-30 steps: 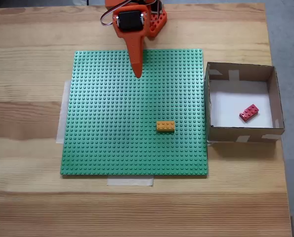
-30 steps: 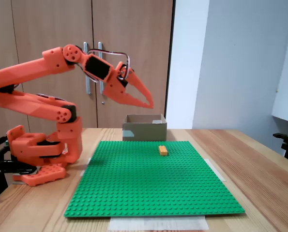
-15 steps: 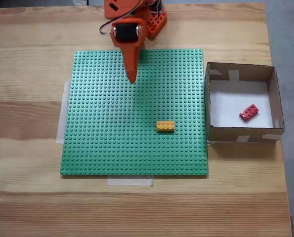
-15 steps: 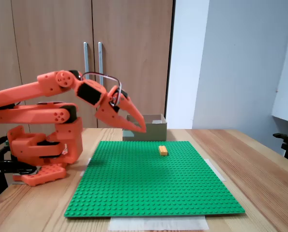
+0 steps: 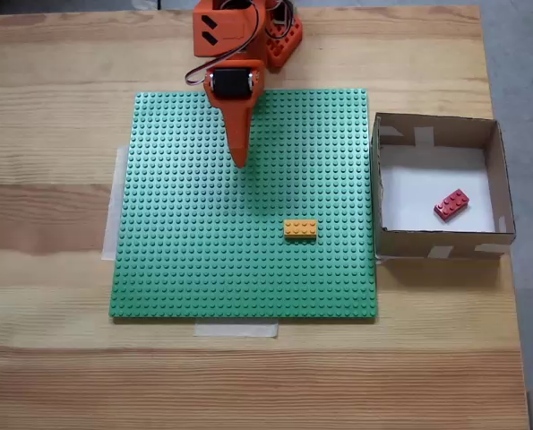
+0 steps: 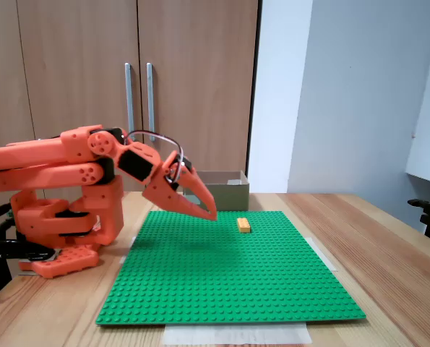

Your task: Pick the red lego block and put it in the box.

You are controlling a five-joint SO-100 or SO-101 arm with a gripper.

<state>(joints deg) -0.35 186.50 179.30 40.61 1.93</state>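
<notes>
The red lego block (image 5: 451, 205) lies on the white floor of the box (image 5: 435, 127), so the placement appears complete. The gripper (image 5: 239, 162) hangs over the green baseplate (image 5: 203, 260), its jaws together and empty, well apart from the orange-yellow brick (image 5: 300, 229).

An orange plastic robot arm (image 6: 63, 170) stands folded low at the left of the pale wooden bench (image 6: 388, 267), its pointed claw (image 6: 211, 213) slanting down with the jaws together above the left-middle part of the flat green studded baseplate (image 6: 229, 271), clear of the studs. A small orange-yellow studded brick (image 6: 243, 225) sits on the far part of the baseplate, apart from the claw tip. Behind it stands the brown cardboard box (image 6: 222, 189) with low walls, before wooden cupboard doors (image 6: 139, 79) with two metal handles.
</notes>
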